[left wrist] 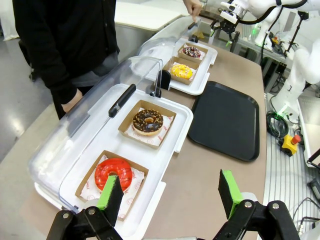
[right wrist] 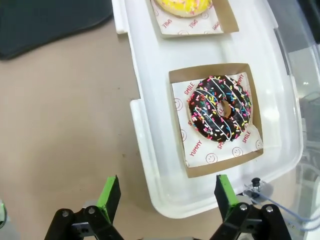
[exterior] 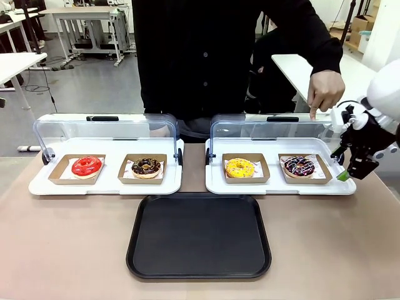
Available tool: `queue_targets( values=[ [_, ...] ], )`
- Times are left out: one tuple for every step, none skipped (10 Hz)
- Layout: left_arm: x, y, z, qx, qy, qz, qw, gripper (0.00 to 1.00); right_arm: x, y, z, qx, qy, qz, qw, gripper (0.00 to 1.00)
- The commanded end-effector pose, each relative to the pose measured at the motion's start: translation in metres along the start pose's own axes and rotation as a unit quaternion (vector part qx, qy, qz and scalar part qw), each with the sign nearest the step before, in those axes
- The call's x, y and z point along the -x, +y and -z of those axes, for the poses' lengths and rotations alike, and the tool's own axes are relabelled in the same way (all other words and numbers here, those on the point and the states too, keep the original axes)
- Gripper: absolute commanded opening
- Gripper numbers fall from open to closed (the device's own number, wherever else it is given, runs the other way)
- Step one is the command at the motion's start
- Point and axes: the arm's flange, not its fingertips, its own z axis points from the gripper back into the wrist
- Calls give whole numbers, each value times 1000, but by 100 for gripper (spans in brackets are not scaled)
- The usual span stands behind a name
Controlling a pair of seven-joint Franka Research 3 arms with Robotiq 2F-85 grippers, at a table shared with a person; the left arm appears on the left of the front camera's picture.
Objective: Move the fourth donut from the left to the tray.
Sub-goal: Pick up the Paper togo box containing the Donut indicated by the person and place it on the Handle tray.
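The fourth donut (exterior: 299, 166) (left wrist: 192, 51) (right wrist: 220, 107) is chocolate-iced with white streaks and many-coloured sprinkles. It sits in a brown cardboard holder at the right end of the right white case. My right gripper (exterior: 350, 172) (right wrist: 167, 195) hangs open just off that case's right end, above the table and short of the donut, holding nothing. The black tray (exterior: 199, 234) (left wrist: 225, 120) (right wrist: 45, 20) lies bare at the table's front middle. My left gripper (left wrist: 170, 195) is open and holds nothing, near the left case's outer end.
A red donut (exterior: 86, 166), a sprinkled chocolate donut (exterior: 146, 167) and a yellow donut (exterior: 240, 167) sit in holders in two white cases with raised clear lids. The person's hand (exterior: 324, 94) points a finger down onto the right lid (exterior: 269, 130).
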Motion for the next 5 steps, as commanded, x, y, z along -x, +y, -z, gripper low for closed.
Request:
queue_targets(
  values=[
    [-1,-2,0,5,1,0,1000,100,0,-11,14,24,12,-43,999,100],
    [-1,-2,0,5,1,0,1000,100,-1,-11,25,26,16,-55,998,100],
    [-1,-2,0,5,1,0,1000,100,-2,-12,34,29,16,-64,997,100],
    [-1,-2,0,5,1,0,1000,100,-4,-12,41,32,20,-72,997,100],
    [-1,-2,0,5,1,0,1000,100,-4,-17,45,39,22,-77,996,100]
  ],
)
